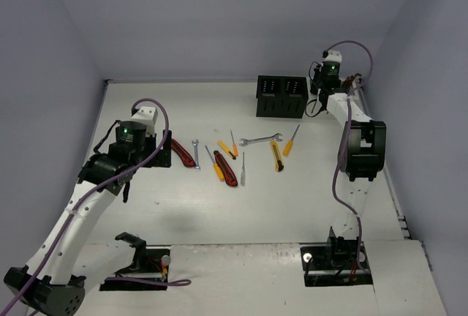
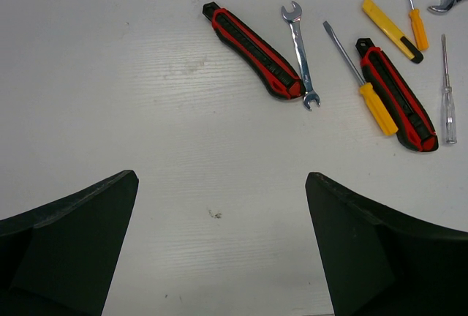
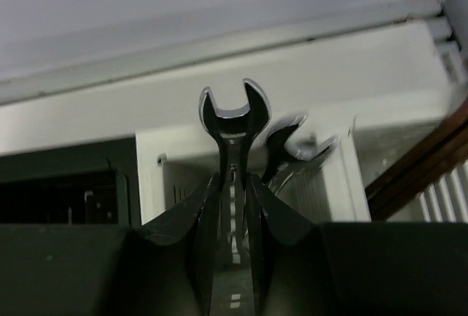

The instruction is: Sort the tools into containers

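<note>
My right gripper (image 3: 234, 184) is shut on a silver wrench (image 3: 234, 122), held upright over the white box (image 3: 183, 177), where two more wrenches (image 3: 292, 144) lean. In the top view this gripper (image 1: 327, 80) is at the far right, beside the black box (image 1: 281, 96). My left gripper (image 2: 221, 206) is open and empty above bare table. Ahead of it lie a red-black knife (image 2: 252, 50), a wrench (image 2: 300, 53), an orange screwdriver (image 2: 362, 78), a second red-black knife (image 2: 397, 94) and a yellow knife (image 2: 392, 29). In the top view the left gripper (image 1: 157, 153) is just left of the tools.
More tools lie mid-table: a silver wrench (image 1: 261, 139), a yellow knife (image 1: 276, 155), an orange screwdriver (image 1: 292, 140) and a clear-handled screwdriver (image 1: 243, 168). Walls close the table at the back and both sides. The black box also shows in the right wrist view (image 3: 66, 184).
</note>
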